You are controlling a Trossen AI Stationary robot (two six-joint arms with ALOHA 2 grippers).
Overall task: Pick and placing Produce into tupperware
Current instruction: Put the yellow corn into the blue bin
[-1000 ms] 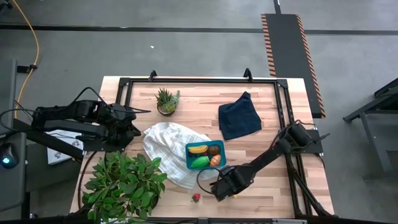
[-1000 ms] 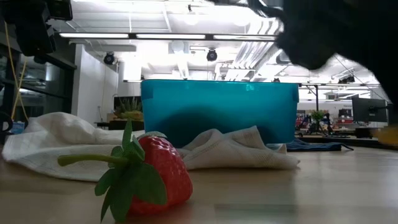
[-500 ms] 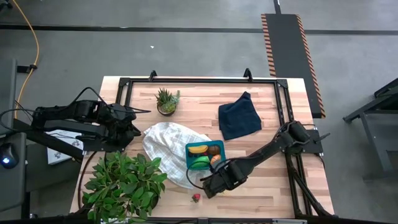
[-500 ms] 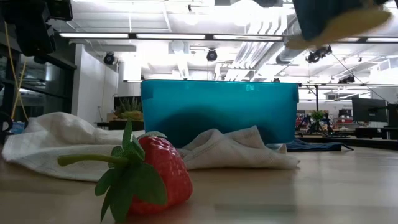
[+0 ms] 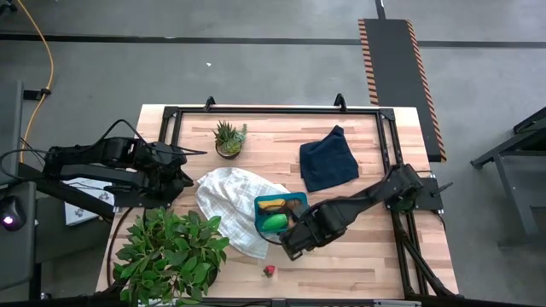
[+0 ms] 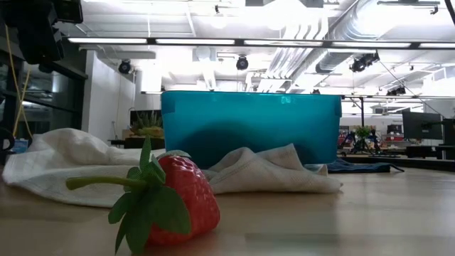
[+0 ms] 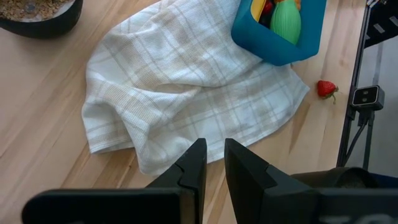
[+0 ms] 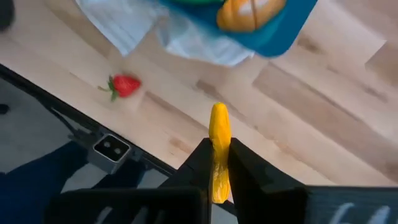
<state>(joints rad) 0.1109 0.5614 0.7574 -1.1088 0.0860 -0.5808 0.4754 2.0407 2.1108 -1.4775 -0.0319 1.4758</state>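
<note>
The box [image 5: 281, 213] is teal, rectangular with rounded corners, and sits on the edge of a white checked cloth [image 5: 229, 203] near the table's [image 5: 358, 256] middle. In it I see a banana [image 5: 271, 204] and a green fruit [image 5: 274, 222]; the right wrist view adds an orange wedge [image 8: 251, 14] at its corner. A strawberry [image 5: 270, 271], red with a green stalk, lies on bare wood near the front edge, well apart from the box.

My right gripper [image 8: 219, 163] is closed on a slim yellow-orange piece [image 8: 219, 149], held upright between the fingers; I cannot tell which item it is. The gripper hovers over the box's front right corner. Half a second ago it was lower on the table, nearer the strawberry, and showed at the top of the low view; now that view shows no right arm.

My left gripper [image 7: 210, 163] waits at the table's left, fingers a narrow gap apart, empty.

The right arm covers the box's right side from above, so its contents there are hidden.
</note>
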